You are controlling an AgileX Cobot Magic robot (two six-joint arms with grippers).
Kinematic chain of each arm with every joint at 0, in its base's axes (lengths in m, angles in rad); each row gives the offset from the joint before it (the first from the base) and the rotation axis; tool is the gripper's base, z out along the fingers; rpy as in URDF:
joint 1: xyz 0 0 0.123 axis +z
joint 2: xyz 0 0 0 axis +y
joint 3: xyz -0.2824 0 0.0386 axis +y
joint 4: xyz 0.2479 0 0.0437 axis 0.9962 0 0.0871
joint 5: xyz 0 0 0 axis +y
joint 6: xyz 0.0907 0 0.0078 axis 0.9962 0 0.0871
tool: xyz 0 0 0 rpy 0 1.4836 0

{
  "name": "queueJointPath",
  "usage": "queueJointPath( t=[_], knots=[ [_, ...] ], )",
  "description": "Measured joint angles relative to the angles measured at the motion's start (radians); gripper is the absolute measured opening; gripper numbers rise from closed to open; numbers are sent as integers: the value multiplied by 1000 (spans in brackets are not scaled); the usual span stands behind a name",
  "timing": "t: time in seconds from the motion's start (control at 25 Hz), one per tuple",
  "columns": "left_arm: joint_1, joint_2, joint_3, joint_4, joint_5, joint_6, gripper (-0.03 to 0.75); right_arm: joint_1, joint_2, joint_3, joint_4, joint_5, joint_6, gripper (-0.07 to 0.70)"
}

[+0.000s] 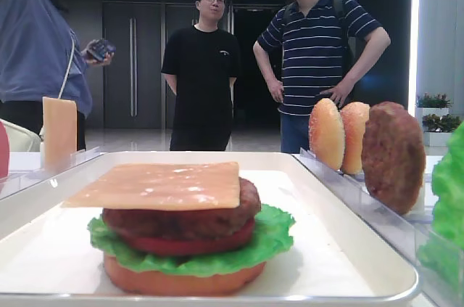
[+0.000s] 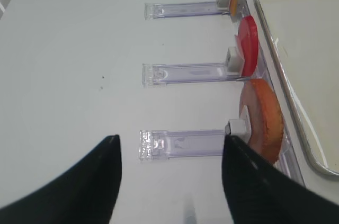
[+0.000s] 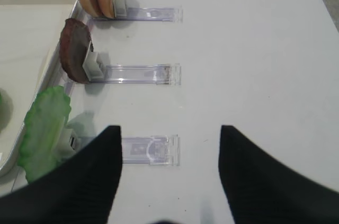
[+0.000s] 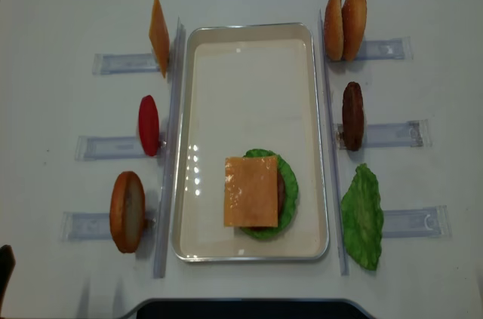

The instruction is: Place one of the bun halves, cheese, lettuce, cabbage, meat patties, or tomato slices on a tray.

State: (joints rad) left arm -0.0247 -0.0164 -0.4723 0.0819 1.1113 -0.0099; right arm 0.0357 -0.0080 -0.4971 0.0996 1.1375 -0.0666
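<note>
While both arms hang back off the stack, the overhead view reads left to right:

Left gripper [image 2: 169, 181]: lower part of its wrist view, jaws spread wide, gripping nothing.

Left holders: cheese slice [image 4: 158, 35] upper left, tomato slice [image 4: 149, 124] mid left, bun half [image 4: 127, 211] lower left; each stands on edge, likely so fingers can pinch it.

Tray [image 4: 249, 44]: centre; stack [image 4: 260, 194] in its lower half, cheese topmost over patty and lettuce.

Right holders: 2 bun halves [image 4: 345, 25] upper right, meat patty [image 4: 352, 115] mid right, lettuce [image 4: 363, 217] lower right.

Right gripper [image 3: 169, 176]: jaws wide apart, empty, hovering beside the lettuce.
</note>
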Motion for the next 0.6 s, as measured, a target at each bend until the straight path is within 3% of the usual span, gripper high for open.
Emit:
queueJointPath(
  t=[0.6],
  knots=[
    [0, 0, 0, 1, 0, 0, 463, 0, 0, 0, 0, 0, 0, 417]
  ],
)
